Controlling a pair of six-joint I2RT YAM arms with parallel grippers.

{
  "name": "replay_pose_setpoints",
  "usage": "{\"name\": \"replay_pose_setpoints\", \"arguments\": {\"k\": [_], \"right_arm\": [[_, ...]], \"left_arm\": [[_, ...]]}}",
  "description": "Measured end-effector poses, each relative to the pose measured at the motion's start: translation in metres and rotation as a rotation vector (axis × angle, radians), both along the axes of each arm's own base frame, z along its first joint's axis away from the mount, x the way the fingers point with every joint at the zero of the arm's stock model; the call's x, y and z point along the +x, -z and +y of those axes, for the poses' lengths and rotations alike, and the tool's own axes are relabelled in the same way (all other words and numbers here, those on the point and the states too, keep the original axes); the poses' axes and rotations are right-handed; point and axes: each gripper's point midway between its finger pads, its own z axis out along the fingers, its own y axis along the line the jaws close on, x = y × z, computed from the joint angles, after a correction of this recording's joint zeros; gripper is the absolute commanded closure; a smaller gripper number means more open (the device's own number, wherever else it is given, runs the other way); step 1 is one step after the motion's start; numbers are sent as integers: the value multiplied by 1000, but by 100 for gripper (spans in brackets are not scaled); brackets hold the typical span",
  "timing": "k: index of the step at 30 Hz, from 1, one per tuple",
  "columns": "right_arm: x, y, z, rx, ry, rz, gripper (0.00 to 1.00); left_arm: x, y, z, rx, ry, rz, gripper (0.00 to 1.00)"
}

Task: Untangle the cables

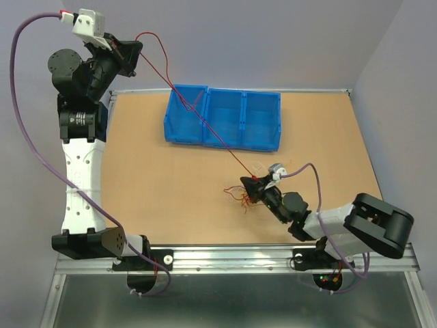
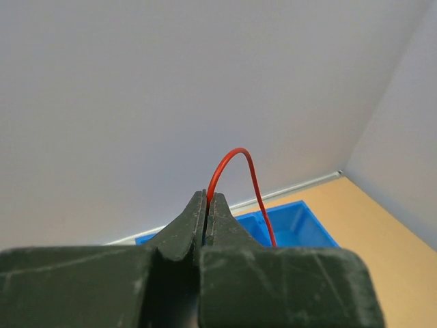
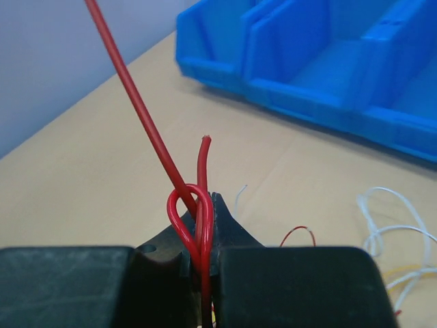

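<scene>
1. Right gripper (image 3: 207, 205): jaws closed on the red cable (image 3: 140, 102). They pinch a small loop of it, and a short red end stands up just past the fingertips.
2. Left gripper (image 2: 206, 205): jaws closed on the other end of the same cable, held high near the far-left corner of the table (image 1: 157, 184).
3. Governing relation: the red cable runs nearly straight between the two grippers. Its long axis is diagonal, from near-right to far-left, and it crosses above the blue bins (image 1: 263, 145). From the right gripper it leads up and away to the far left.
4. The remaining cables (image 1: 240, 199) lie heaped on the table, touching or just beside the right gripper on its near-left side. The right arm is much the nearer; the left gripper is well apart from the heap.
5. Count:
   - Grippers: two, both engaged.
   - Red cable spanning them: one.
   - Bins: three.
   - Heap: white and yellow-orange strands plus at least one further red piece. The exact number cannot be told.
</scene>
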Motion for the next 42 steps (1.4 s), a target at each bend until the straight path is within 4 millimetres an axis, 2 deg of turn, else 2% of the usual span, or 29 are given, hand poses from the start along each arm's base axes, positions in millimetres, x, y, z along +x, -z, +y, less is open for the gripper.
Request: {"name": "replay_pose_setpoints", "arguments": {"k": [2,5,8,9,10,12,14,16,17,19,20,22,25,26,29,36,42], "right_arm": [[5,-6,-17,28,85,11,100],[9,-24,-47,107,217,16,92],[8,-44,-67,174,283,7,92],[8,-49,-75,195,314,6,91],[8,-46,-82,194,343,16,90],[6,-33,-97,170,391,41,90],[6,-11,-110,110,441,80,89],[7,2,-115,70,470,106,91],[8,9,-117,46,481,119,91],[8,20,-120,9,498,141,87],[9,29,-122,-23,510,158,77],[8,39,-122,-60,513,175,74],[8,44,-121,-89,506,185,44],[8,42,-119,-86,503,185,20],[12,28,-108,-74,471,166,0],[22,-10,-76,-52,383,122,0],[31,-31,-51,-63,320,93,0]], "left_arm": [[9,7,7,-16,-50,34,100],[17,19,15,-39,-119,84,100],[20,26,22,-59,-151,115,100],[22,26,30,-64,-183,109,100],[24,20,40,-73,-223,84,100],[28,7,83,-95,-352,31,100],[25,-6,119,-115,-459,-21,100],[20,-17,141,-130,-527,-67,100],[19,-20,143,-131,-533,-77,100],[16,-27,138,-126,-511,-108,100],[14,-29,135,-120,-492,-122,100],[9,-26,124,-103,-442,-143,100],[2,-18,97,-63,-326,-150,100],[2,-19,90,-53,-300,-154,100],[0,-20,78,-28,-252,-167,100],[1,-21,71,7,-215,-189,100],[17,-20,68,21,-186,-182,100]]}}
